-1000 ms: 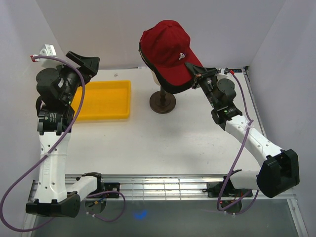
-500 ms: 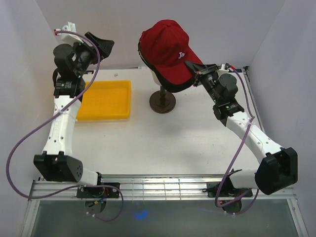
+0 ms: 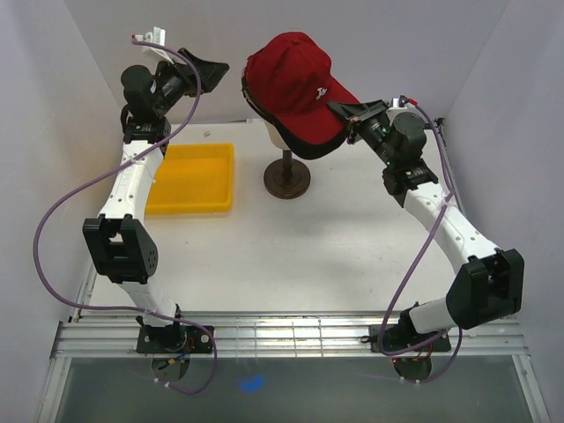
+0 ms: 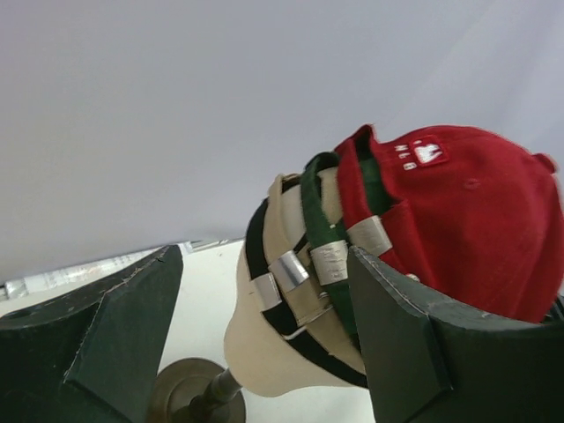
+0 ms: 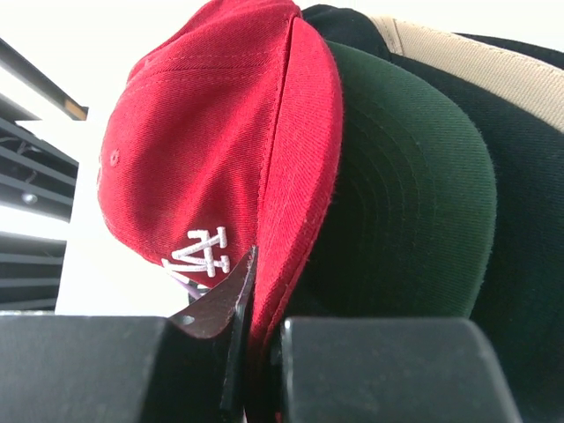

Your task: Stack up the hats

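Your right gripper [image 3: 342, 115] is pinched fully closed on the brim of the red fabric baseball cap [image 3: 295, 84]. That cap is outermost on the pile, on the beige egg-shaped mannequin head [image 4: 264, 344], which stands on its dark round stand [image 3: 286, 181]. Under it the wrist views show a dark green cap [image 5: 397, 194], a tan cap [image 4: 284, 231] and a black cap [image 4: 256, 242], nested with their brims fanned.

Your left gripper [image 3: 213, 69] is spread wide and holds nothing. It hangs raised behind the head, near the strap buckles, not touching.

The yellow plastic tray [image 3: 189, 181] has no hat in it, so this looks like the last step, seating the red cap. It seems tilted and riding high at the back.

Next, ease the brim down square over the green one, then release. The left could press the back down.
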Robot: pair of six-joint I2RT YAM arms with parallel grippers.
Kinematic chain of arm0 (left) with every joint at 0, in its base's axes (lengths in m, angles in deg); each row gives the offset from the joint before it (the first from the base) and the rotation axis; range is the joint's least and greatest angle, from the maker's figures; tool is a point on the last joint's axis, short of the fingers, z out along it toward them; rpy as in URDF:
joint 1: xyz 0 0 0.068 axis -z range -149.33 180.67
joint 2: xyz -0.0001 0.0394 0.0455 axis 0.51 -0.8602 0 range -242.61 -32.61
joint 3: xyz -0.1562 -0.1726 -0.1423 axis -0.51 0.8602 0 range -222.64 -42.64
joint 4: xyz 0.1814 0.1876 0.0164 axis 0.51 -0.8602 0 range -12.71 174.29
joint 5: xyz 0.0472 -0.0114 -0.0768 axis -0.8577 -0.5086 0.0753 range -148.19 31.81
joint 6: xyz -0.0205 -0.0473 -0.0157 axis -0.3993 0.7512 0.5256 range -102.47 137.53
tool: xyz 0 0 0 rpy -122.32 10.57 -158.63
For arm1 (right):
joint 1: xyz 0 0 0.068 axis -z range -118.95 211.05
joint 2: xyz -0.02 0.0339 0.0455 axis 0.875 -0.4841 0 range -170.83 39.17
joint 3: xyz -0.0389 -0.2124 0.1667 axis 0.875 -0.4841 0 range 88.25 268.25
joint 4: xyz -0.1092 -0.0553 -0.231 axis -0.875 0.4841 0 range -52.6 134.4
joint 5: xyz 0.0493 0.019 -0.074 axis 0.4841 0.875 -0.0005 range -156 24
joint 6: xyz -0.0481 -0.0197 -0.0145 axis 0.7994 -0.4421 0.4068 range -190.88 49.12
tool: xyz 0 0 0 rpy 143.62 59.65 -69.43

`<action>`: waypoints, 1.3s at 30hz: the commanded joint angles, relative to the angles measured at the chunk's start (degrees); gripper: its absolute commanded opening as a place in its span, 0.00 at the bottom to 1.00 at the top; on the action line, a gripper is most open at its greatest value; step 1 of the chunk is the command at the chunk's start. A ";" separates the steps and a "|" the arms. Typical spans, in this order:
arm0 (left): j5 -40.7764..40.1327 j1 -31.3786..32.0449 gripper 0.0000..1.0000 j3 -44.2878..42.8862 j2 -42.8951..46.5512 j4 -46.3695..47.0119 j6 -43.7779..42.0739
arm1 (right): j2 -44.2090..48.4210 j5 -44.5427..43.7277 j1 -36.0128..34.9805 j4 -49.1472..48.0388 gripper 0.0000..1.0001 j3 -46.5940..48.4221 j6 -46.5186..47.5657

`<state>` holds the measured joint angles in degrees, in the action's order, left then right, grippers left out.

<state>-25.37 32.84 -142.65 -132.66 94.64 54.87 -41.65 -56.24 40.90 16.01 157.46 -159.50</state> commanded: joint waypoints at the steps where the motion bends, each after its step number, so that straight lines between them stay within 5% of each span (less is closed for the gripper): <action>1: 3.30 0.11 0.86 -1.16 1.44 11.16 3.60 | -4.51 5.70 0.62 11.81 0.08 1.27 6.18; 13: 6.91 2.65 0.87 -8.09 -7.43 17.69 6.08 | -9.18 11.51 3.79 17.07 0.08 9.18 10.13; 27: -0.90 7.93 0.84 -10.65 -11.40 16.72 1.16 | -10.85 12.39 4.06 18.75 0.08 11.38 11.36; 32: -2.58 8.90 0.66 -10.47 -11.48 11.37 -2.96 | -11.21 12.39 4.06 19.10 0.08 12.00 11.63; 39: -8.73 10.13 0.27 -6.69 -10.43 7.50 -6.31 | -11.38 12.21 4.06 19.01 0.08 11.30 11.63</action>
<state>-29.33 42.37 -151.76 -143.88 109.63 52.93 -50.30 -45.59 45.43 24.84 170.23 -153.31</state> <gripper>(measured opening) 0.317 0.098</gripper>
